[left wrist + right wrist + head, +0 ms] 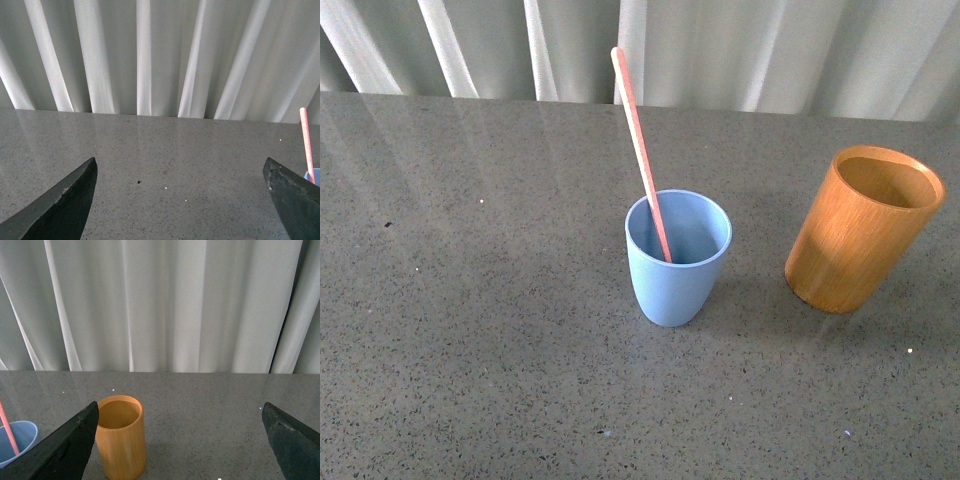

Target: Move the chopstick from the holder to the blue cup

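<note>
The salmon-pink chopstick (pixel 642 154) stands in the light blue cup (pixel 677 258) at the middle of the table, leaning back and to the left. The orange-brown holder (pixel 863 227) stands upright to the cup's right and looks empty. Neither arm shows in the front view. My left gripper (pixel 180 172) is open and empty over bare table; the chopstick (pixel 307 144) and a sliver of the cup (pixel 314 176) show at its view's edge. My right gripper (pixel 180 415) is open and empty, back from the holder (pixel 121 437); the cup (pixel 17 440) and chopstick (pixel 8 429) show beside it.
The grey speckled table (pixel 470 300) runs back to a pale pleated curtain (pixel 770 50) along its far edge. Nothing else stands on it in these views.
</note>
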